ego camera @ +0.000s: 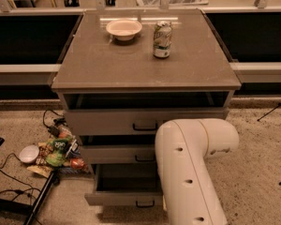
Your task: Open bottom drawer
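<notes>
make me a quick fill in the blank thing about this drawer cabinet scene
1. The can stands to the ___ of the bowl.
2. The bottom drawer is ___, its inside showing.
3. Only the white arm shows, at lower right; the ___ is out of view.
4. Snack packets lie on the floor to the ___ of the cabinet.
Missing words: right; open; gripper; left.

No readable lettering on the can (162,40) or floor packets (58,149); end effector unseen
</notes>
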